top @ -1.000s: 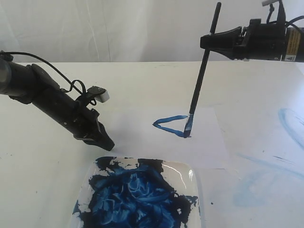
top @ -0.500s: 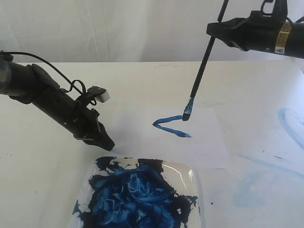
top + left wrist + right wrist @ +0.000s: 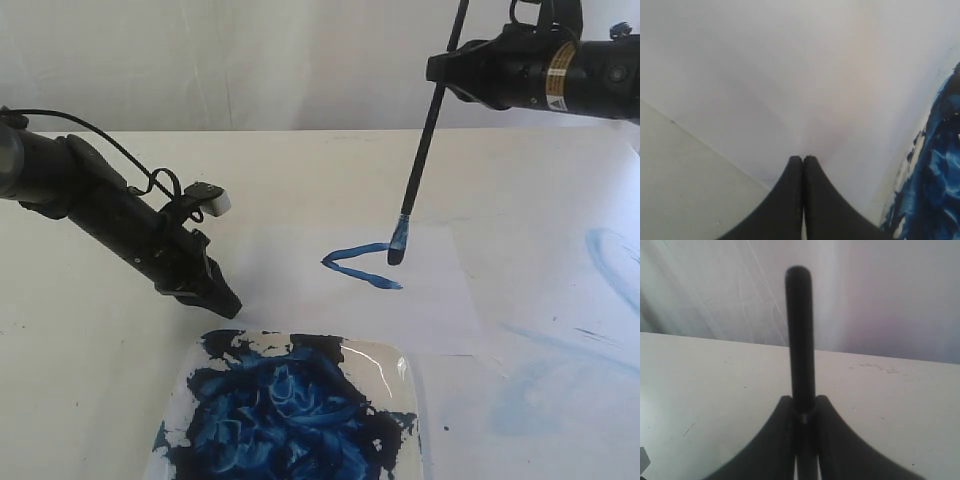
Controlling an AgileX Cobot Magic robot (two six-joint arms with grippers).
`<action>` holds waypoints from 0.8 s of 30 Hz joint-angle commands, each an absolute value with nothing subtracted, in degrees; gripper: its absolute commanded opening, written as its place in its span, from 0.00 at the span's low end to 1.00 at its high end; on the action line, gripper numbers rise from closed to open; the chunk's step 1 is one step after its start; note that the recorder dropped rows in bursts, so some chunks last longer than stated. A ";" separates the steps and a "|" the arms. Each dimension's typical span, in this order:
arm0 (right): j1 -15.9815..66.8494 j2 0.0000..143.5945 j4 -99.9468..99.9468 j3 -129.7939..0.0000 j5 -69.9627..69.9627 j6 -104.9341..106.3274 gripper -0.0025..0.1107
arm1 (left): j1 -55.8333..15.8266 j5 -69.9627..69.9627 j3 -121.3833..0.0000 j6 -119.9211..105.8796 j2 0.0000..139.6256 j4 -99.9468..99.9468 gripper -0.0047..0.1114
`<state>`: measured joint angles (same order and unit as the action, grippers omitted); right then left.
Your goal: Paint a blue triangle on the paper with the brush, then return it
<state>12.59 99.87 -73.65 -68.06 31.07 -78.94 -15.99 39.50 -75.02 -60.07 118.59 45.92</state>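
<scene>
Up off the lower stroke now: your R gripper clamps the brush, bristles at its 6 o'clock, by the blue V, 3 o'clock side.

tray: I see a clear paint tray at the near edge of the cream table | paint: dark blue paint lies thick and swirled over most of it, bare patches near its rim | smears: faint pale-blue smears on the table's right side | backdrop: white cloth behind the table
</scene>
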 commanded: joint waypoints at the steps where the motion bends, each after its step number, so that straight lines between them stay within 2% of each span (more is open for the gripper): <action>1: 12.60 99.40 -73.47 -67.85 30.54 -79.65 0.02 | -16.23 40.92 -74.64 -59.77 118.41 46.55 0.04; 10: 12.60 99.51 -58.82 -67.85 29.75 -62.61 0.02 | -16.23 40.92 -74.64 -59.77 118.41 46.55 0.04; 16: 12.60 99.62 -56.11 -67.85 29.63 -61.05 0.02 | -16.23 40.92 -74.64 -59.77 118.41 46.55 0.04; 24: 12.60 99.86 -75.02 -67.85 29.73 -79.33 0.02 | -16.23 41.01 -74.64 -59.77 118.41 46.55 0.04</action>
